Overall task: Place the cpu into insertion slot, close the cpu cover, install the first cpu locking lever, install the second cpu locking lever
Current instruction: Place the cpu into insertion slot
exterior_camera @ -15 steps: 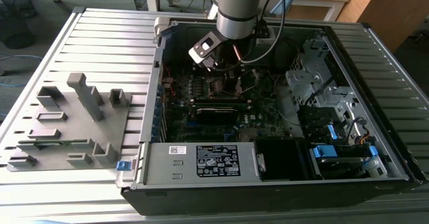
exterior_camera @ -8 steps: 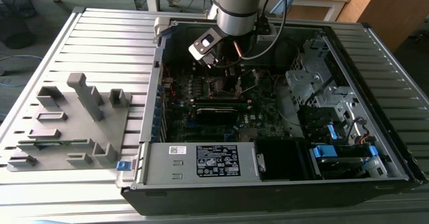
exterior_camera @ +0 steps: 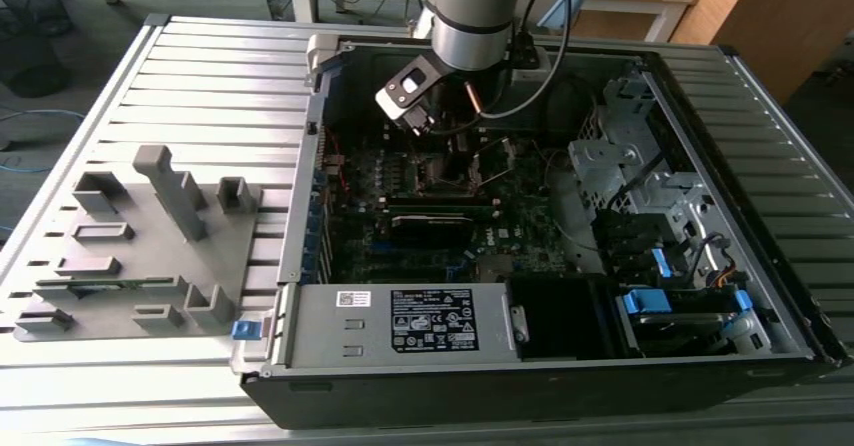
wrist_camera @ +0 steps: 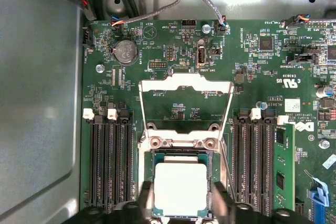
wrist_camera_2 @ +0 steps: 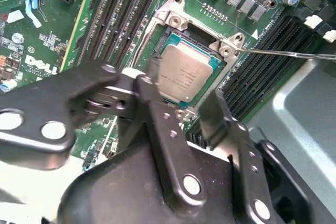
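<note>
**CPU in slot, cover not yet closed**

The cpu lies flat in the insertion slot, silver face up, and looks squarely seated. The gripper sits right over it with its fingers spread, one on each side of the chip. As far as I can judge they clamp nothing, so it reads as a release stance. The cpu cover is swung fully back, leaving the socket clear. The locking lever stands unlatched, which explains the free cover. In the exterior view the arm is at 12 o'clock of the case, and the grey fixture tray is at 9 o'clock.
</note>
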Controlling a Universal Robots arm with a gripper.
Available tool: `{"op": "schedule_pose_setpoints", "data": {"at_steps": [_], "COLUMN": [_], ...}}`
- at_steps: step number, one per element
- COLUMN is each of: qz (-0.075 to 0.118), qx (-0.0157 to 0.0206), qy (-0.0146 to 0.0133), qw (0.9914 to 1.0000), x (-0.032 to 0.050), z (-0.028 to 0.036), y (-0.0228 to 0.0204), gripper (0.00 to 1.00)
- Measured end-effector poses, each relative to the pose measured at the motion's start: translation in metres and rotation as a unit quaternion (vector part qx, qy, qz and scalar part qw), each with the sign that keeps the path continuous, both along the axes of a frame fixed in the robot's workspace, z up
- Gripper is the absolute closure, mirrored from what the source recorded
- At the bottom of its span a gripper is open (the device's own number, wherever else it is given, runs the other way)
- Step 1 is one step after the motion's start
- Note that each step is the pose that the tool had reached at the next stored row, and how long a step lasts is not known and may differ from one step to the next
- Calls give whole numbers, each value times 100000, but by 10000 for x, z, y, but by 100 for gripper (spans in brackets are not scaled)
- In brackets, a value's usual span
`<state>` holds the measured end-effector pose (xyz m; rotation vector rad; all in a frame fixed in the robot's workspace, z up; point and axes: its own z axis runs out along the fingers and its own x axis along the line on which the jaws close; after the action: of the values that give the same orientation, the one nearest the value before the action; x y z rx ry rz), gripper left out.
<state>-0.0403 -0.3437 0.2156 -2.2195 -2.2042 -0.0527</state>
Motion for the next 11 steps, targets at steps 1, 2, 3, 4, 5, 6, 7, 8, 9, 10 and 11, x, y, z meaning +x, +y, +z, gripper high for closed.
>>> {"op": "schedule_pose_setpoints", "data": {"at_steps": [1,2,3,4,5,6,7,8,9,10,11], "qz": [2,0,-1,1,1,2,2,1,2,1,0], "qx": [2,2,0,1,2,2,1,2,2,3,0], "qy": [-2,-1,0,0,0,-1,-1,0,-2,-3,0], "qw": [100000,100000,100000,100000,100000,100000,100000,100000,100000,100000,100000], "x": [0,0,0,0,0,0,0,0,0,0,0], "z": [0,1,1,1,2,2,3,3,3,4,4], "y": [0,0,0,0,0,0,0,0,0,0,0], "gripper": [40,47,53,53,58,64,64,70,76,76,82]}}
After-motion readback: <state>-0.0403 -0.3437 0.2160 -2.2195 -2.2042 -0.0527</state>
